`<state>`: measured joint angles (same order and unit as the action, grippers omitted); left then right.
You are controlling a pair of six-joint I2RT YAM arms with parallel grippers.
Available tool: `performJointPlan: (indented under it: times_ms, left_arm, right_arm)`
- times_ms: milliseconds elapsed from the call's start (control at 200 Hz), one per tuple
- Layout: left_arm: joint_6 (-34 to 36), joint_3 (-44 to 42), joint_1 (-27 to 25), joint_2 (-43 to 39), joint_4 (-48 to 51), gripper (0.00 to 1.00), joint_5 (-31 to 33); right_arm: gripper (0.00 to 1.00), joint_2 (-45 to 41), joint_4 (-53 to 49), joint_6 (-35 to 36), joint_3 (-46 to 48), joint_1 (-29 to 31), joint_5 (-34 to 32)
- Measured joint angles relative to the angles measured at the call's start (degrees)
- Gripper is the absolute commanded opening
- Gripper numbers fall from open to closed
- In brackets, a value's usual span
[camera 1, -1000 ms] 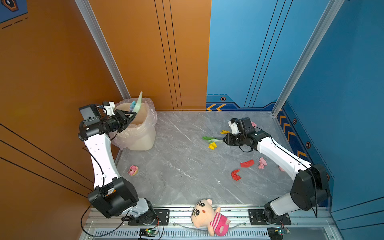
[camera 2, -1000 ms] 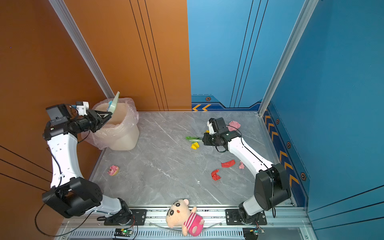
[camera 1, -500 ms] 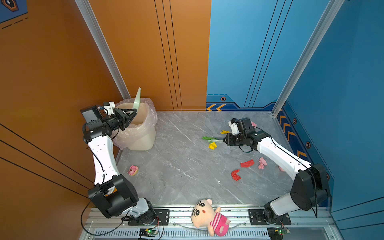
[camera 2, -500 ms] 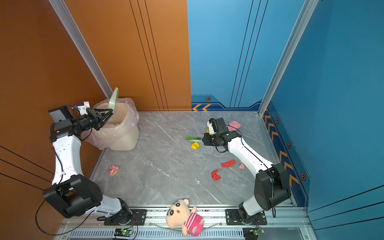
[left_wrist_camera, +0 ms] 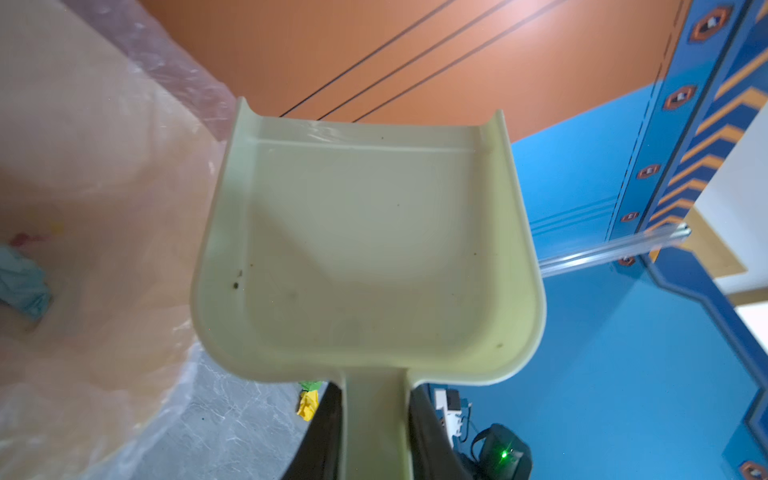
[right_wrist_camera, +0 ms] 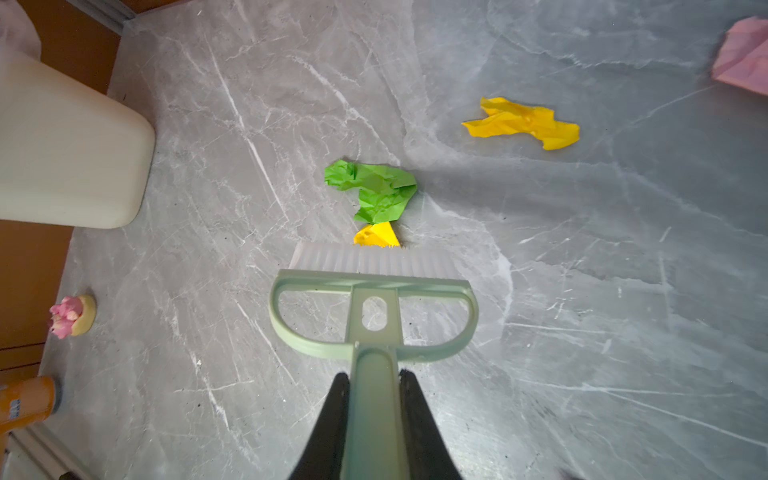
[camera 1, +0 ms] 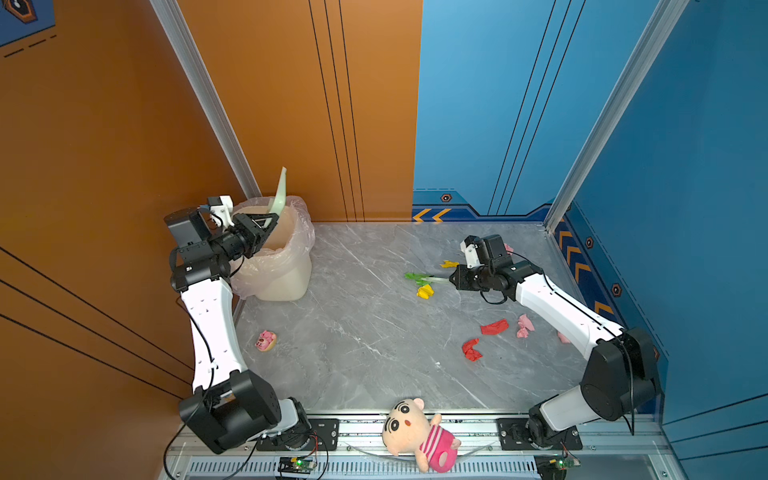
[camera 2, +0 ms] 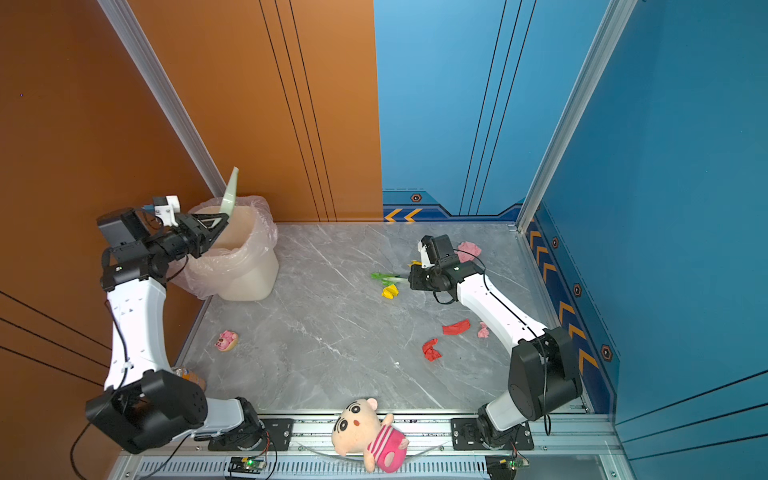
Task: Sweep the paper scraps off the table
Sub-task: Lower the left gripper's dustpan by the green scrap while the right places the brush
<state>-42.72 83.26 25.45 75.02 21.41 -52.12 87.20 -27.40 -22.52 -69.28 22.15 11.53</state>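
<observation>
Grey marble covers the desk [camera 1: 357,374], boxed in by orange and blue walls. At its far left corner the left gripper [camera 1: 268,220] is clenched on the handle of a pale green dustpan [left_wrist_camera: 365,249]. The dustpan stands nearly upright over the lined bin [camera 1: 286,274], its pan bare but for a few specks. Inside the bin lies a light blue scrap [left_wrist_camera: 23,278], with what may be red and yellow bits beside it, too blurred to be sure. Across the desk the right gripper [right_wrist_camera: 372,386] is clamped on the handle of a green brush [right_wrist_camera: 374,307]. The bristles are held above the marble near a yellow scrap [right_wrist_camera: 378,237], and a green scrap [right_wrist_camera: 374,191] lies just beyond that. Farther out are a second yellow scrap [right_wrist_camera: 523,122] and a pink scrap [right_wrist_camera: 744,58]. Near the right arm's forearm lie a red scrap [camera 1: 494,327], a second red scrap [camera 1: 471,349] and a small pink wad [camera 1: 523,326]. A pink toy [camera 1: 265,340] sits by the left edge, well apart from the scraps. A plush doll [camera 1: 419,436] lies on the front rail.
</observation>
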Motion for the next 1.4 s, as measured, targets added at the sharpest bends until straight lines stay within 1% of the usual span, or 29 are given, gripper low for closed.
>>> performJointPlan:
  times_ms: [120, 175, 330, 576, 736, 836, 971, 1106, 1247, 1402]
  left_arm:
    - [5.68, 0.00, -7.17, -5.42, 2.27, 0.20, 6.67]
    - [8.13, -0.55, -11.39, -7.30, 2.73, 0.20, 10.34]
    - [14.78, -5.97, -23.58, -10.78, 4.28, 0.20, 20.96]
    - [22.86, -15.06, -38.10, -9.79, 7.74, 0.20, 35.60]
    - [28.09, -18.64, -47.91, -8.83, 8.68, 0.20, 42.69]
    - [30.49, -20.48, -53.11, -7.28, 9.42, 0.20, 46.58]
    - [32.35, -23.47, -58.16, -4.68, 10.58, 0.20, 50.88]
    - [32.94, -26.86, -62.45, -2.86, 11.65, 0.20, 53.83]
    - [33.29, -27.76, -66.45, -0.42, 11.89, 0.20, 55.25]
    - [33.35, -27.71, -69.61, 3.21, 11.80, 0.20, 55.82]
  right_arm:
    - [0.00, 0.00, 0.00, -0.07, -0.87, -0.11, -4.37]
    - [0.00, 0.02, 0.07, -0.37, -2.08, -0.09, -6.58]
    - [0.00, 2.27, 2.03, -1.29, -6.67, -0.09, -11.39]
    - [0.00, 13.05, 2.80, -0.94, -14.29, 1.25, -14.29]
    - [0.00, 20.06, 0.81, 2.67, -20.52, 4.31, -15.69]
    - [0.00, 23.28, -0.98, 5.33, -23.87, 6.27, -16.83]
    - [0.00, 25.11, -3.06, 8.46, -25.18, 8.26, -18.78]
    - [0.00, 25.33, -5.86, 10.91, -25.18, 8.76, -20.90]
    - [0.00, 25.31, -7.13, 12.59, -24.26, 8.72, -22.75]
    - [0.00, 24.96, -8.15, 13.35, -20.33, 8.72, -23.41]
